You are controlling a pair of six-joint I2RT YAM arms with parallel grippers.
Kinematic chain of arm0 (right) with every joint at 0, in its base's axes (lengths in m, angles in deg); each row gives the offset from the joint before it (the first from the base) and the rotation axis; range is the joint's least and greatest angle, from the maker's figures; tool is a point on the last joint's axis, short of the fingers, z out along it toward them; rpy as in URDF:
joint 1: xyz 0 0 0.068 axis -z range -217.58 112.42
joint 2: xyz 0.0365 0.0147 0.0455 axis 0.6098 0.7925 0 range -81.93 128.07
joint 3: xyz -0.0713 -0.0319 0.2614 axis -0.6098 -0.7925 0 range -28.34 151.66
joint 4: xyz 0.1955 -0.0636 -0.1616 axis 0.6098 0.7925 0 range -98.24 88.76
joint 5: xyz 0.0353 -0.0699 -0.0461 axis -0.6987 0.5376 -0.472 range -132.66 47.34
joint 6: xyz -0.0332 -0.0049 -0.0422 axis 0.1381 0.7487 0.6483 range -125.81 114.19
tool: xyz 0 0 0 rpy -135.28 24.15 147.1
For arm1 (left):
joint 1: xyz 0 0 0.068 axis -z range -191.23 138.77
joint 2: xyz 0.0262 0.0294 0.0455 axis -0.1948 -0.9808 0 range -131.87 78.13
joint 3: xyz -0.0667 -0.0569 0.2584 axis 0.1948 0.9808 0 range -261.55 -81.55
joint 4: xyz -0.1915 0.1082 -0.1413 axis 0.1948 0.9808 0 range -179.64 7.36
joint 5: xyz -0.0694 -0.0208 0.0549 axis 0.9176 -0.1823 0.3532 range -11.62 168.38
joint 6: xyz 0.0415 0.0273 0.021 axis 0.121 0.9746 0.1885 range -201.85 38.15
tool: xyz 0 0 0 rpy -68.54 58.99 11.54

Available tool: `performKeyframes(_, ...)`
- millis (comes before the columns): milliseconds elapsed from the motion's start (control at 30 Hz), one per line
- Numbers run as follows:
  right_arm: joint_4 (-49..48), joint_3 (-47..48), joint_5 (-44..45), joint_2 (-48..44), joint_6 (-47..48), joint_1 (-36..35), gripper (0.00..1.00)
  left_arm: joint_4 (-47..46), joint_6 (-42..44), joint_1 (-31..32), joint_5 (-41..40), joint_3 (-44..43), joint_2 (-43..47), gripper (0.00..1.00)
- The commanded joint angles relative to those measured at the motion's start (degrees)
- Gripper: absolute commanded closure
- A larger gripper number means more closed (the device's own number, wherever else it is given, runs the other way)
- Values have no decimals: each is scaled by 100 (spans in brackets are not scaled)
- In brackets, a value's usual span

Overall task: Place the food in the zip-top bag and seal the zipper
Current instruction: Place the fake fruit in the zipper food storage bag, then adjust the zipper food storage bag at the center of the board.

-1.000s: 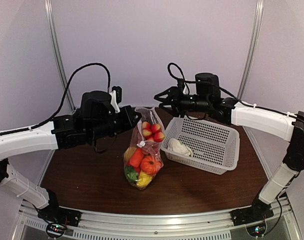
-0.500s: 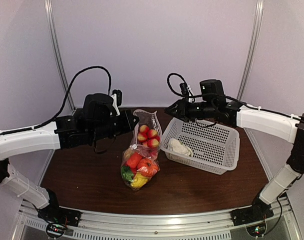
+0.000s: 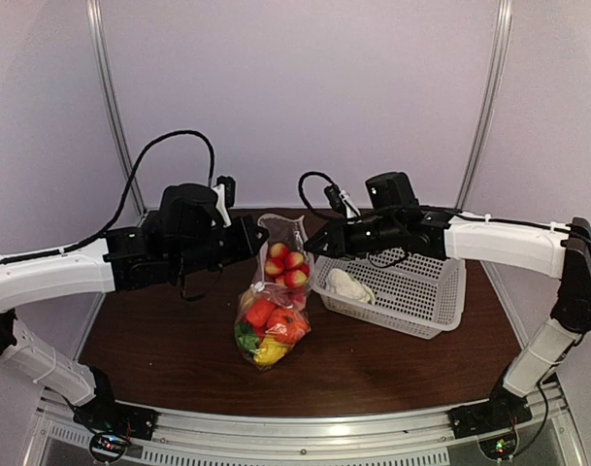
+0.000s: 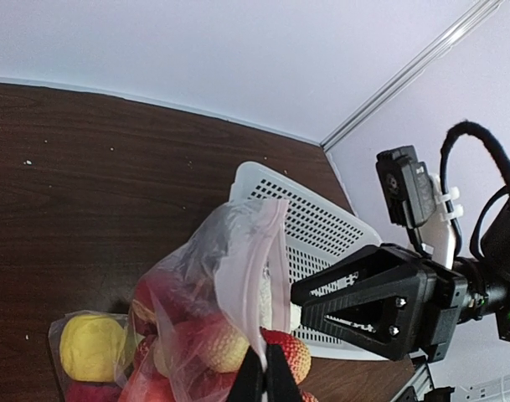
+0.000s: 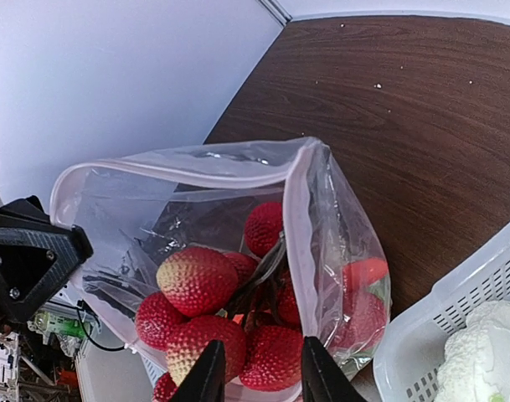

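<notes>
The clear zip-top bag (image 3: pixel 274 296) hangs over the table, filled with the food: strawberries (image 5: pixel 196 280), an orange piece (image 3: pixel 259 313) and a lemon (image 4: pixel 90 347). My left gripper (image 4: pixel 265 378) is shut on the bag's mouth edge at the pale zipper (image 4: pixel 270 251) and holds it up (image 3: pixel 260 237). The mouth gapes open in the right wrist view, its zipper (image 5: pixel 188 172) curving round. My right gripper (image 5: pixel 261 377) hovers just over that mouth with its jaws apart and the bag's rim between them (image 3: pixel 315 243). A white cauliflower (image 3: pixel 345 284) lies in the basket.
The white mesh basket (image 3: pixel 426 291) stands on the brown table right of the bag, directly under my right arm. The back wall and a metal corner rail (image 4: pixel 405 75) are close behind. Bare table (image 3: pixel 159 340) lies left of the bag.
My right gripper came down to the bag's mouth, its jaws narrower than before. The bag sank and shifted slightly in the left gripper's hold.
</notes>
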Motion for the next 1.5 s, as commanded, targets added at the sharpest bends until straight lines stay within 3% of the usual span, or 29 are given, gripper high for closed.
performKeyframes(0, 67, -30, 85, 253, -19, -51, 70, -184, 28, -19, 51, 100, 152, 100)
performKeyframes(333, 115, -70, 306, 413, -62, -49, 81, -163, 30, -19, 96, 80, 112, 100)
performKeyframes(400, 146, -16, 245, 456, -14, -52, 99, -167, 41, -20, 102, 80, 104, 100)
performKeyframes(500, 254, 334, 50, 535, 5, -11, 100, -27, 260, -39, 52, -38, 92, 100)
performKeyframes(667, 951, 2395, -713, 900, -225, 362, 100, 2457, 1596, -898, -964, -1862, -69, 100)
performKeyframes(700, 965, 2592, -780, 918, -271, 379, 100, 2484, 2039, -997, -1032, -1984, -65, 100)
performKeyframes(767, 898, 2585, -861, 930, -438, 363, 100, 2530, 2429, -1049, -552, -2216, -236, 100)
performKeyframes(867, 547, 2273, -1124, 930, -799, 366, 100, 3352, 2389, -1035, -214, -3106, -759, 100)
performKeyframes(967, 646, 2195, -1154, 1038, -612, 346, 100, 2638, 2466, -995, 290, -2551, -695, 100)
performKeyframes(1067, 677, 2216, -1092, 1095, -417, 343, 100, 3138, 2453, -998, 244, -2848, -1127, 100)
performKeyframes(1167, 727, 2313, -1039, 1205, -277, 256, 100, 2624, 2375, -996, 687, -2514, -1179, 100)
performKeyframes(1300, 456, 2212, -1131, 1310, -422, 228, 100, 2751, 2299, -1037, -144, -2583, -1181, 100)
performKeyframes(1467, 236, 1764, -1280, 1078, -386, 254, 100, 2575, 2317, -1074, 122, -2579, -927, 100)
